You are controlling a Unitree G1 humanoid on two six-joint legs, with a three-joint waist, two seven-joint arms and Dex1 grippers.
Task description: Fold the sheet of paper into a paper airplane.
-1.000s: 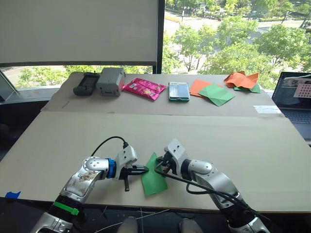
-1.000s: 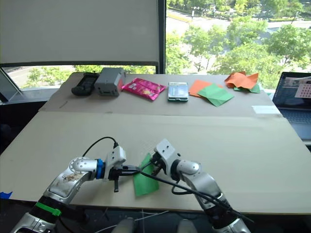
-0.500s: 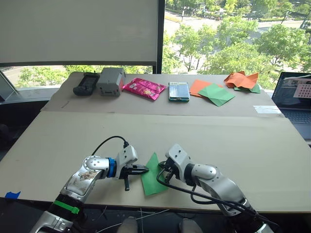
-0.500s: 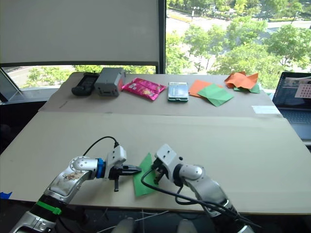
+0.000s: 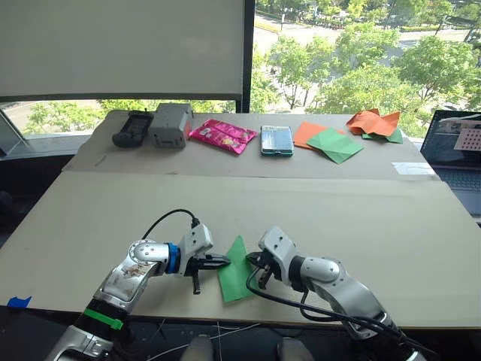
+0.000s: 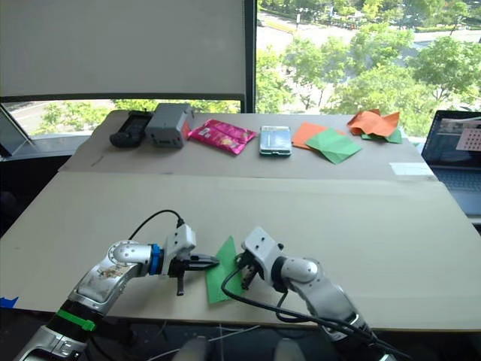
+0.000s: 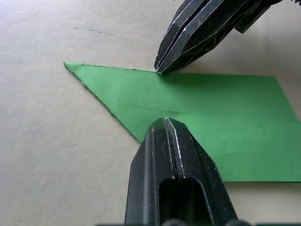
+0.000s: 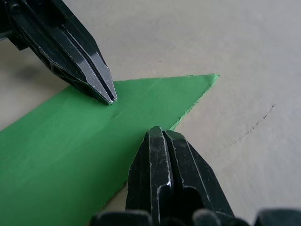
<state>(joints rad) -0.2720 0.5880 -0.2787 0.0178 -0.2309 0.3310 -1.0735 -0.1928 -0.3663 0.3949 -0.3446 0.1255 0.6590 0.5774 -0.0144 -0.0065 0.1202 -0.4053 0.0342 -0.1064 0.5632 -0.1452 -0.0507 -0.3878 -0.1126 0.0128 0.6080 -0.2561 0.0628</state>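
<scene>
We saw the sheet of paper (image 5: 236, 268), folded to a pointed wedge, lying flat near the table's (image 5: 391, 226) front edge. The left gripper (image 7: 164, 123) and right gripper (image 8: 157, 133), each with fingers pressed together, touched its surface and right edge respectively, holding nothing.

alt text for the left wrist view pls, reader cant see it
The left pincer, shut, presses its tip on a folded bright green sheet of paper lying flat on a beige table. The right pincer, also shut, touches one long edge, and the paper's pointed nose extends past both tips.
</scene>
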